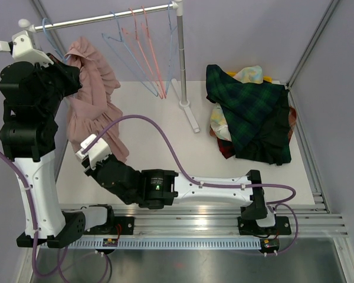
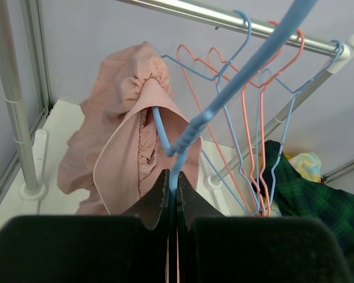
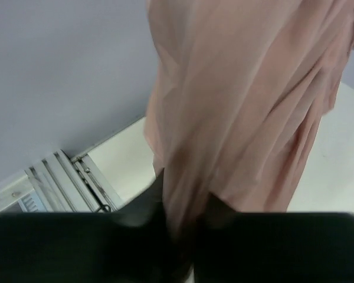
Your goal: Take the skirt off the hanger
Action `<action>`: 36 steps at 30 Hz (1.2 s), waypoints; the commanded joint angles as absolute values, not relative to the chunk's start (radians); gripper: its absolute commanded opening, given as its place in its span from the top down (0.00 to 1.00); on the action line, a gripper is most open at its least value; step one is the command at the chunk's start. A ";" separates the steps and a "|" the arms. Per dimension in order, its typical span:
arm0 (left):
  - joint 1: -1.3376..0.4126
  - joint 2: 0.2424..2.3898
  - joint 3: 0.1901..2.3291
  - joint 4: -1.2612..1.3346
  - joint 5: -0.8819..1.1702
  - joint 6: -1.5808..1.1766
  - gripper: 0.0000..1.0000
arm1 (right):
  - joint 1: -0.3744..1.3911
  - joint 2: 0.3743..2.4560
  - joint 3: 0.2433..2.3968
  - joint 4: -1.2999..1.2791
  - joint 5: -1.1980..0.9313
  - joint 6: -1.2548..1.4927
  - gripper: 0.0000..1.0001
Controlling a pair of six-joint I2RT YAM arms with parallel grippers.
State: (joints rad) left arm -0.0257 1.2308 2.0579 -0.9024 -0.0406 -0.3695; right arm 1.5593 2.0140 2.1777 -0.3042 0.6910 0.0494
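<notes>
Left wrist view: left gripper [image 2: 173,180] clamped on light-blue wire hanger [image 2: 253,58]; pink gathered cloth skirt [image 2: 115,135] on it, not yet off; right gripper [image 3: 186,215] pinches skirt hem below hanger.

The left arm [image 1: 32,147] is standing tall at the left, its left gripper [image 2: 172,180] pinching the blue hanger [image 2: 248,65] with jaws tight together, while the right arm [image 1: 194,188] is stretching low to the left, its right gripper [image 3: 186,206] clasping the pink skirt [image 3: 242,106] between its fingers.
</notes>
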 commanded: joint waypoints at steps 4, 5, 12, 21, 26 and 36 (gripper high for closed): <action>-0.028 1.220 2.102 -0.796 -0.006 -0.393 1.00 | 1.562 1.971 2.077 -0.212 0.716 0.090 1.00; -0.028 1.221 2.103 -0.796 -0.006 -0.387 1.00 | 1.568 1.957 2.057 -0.213 0.709 0.101 1.00; -0.028 1.262 2.166 -0.776 -0.149 -0.307 1.00 | 1.733 1.824 1.705 -0.209 0.840 0.172 1.00; -0.026 1.328 2.209 -0.718 -0.250 -0.262 1.00 | 1.876 1.767 1.476 -0.391 0.937 0.569 1.00; -0.028 1.286 2.140 -0.779 -0.112 -0.298 1.00 | 1.833 1.793 1.545 -0.310 1.009 0.349 1.00; -0.060 0.985 1.752 -1.057 0.192 -0.285 1.00 | 1.358 1.825 1.932 -0.204 0.697 -0.044 1.00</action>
State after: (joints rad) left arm -0.0551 1.0874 1.8114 -1.0615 0.0902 -0.2909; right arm 1.5021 1.8172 1.7412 -0.2485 0.8192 0.1055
